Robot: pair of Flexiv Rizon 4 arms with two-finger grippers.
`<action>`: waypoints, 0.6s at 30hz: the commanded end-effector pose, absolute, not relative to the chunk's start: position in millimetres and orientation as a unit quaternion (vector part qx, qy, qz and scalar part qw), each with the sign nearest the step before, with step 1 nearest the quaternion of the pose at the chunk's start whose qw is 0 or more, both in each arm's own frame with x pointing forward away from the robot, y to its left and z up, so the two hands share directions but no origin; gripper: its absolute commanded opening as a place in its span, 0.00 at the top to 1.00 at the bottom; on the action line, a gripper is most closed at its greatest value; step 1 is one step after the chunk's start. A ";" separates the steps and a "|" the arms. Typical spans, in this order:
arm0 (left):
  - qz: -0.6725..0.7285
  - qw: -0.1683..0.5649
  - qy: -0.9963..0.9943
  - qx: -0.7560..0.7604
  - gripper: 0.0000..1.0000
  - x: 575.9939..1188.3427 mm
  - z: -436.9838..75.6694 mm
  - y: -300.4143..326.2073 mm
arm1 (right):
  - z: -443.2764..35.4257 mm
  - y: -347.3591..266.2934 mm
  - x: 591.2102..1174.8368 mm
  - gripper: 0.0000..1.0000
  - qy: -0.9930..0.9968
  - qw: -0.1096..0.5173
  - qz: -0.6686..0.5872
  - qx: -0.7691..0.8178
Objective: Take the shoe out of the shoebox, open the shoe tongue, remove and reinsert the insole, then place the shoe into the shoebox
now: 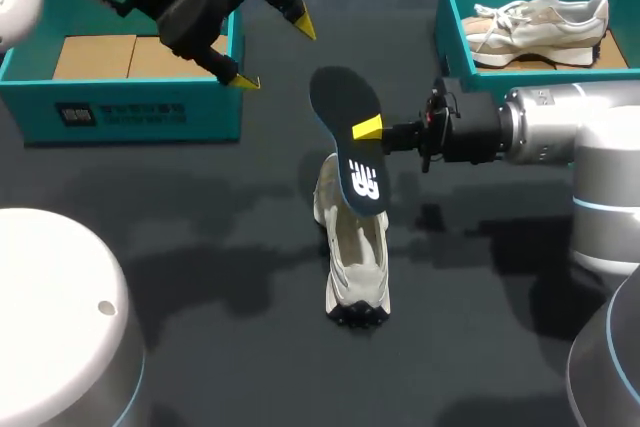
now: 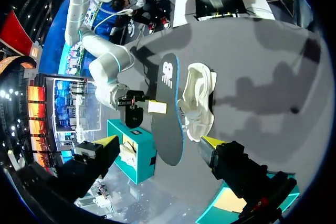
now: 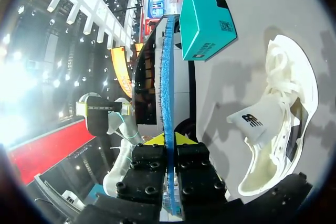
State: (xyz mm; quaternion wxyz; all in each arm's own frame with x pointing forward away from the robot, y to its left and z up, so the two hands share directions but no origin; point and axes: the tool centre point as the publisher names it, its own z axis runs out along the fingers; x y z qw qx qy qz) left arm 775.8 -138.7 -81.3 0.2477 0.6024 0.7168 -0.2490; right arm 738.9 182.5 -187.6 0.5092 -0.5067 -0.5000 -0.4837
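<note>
White logo on insole (image 1: 345, 154), dark logo on shoe tongue (image 3: 252, 121), unreadable printed label on teal shoebox (image 1: 205, 115)

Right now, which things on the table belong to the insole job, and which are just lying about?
In the job: the shoe on the table, the insole gripped by the right end effector, probably the empty box.
Lying about: the second box, the other shoe in it.
</note>
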 end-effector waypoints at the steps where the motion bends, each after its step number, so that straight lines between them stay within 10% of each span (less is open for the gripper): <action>1: -0.179 0.133 0.749 0.624 0.00 798.6 -76.4 -173.9 | -187.8 183.5 738.1 1.00 -0.500 0.508 -0.483 -0.507; 18: -0.070 -0.018 0.780 0.622 0.00 829.9 -82.5 -218.7 | -187.8 183.5 738.1 1.00 -0.500 0.508 -0.483 -0.507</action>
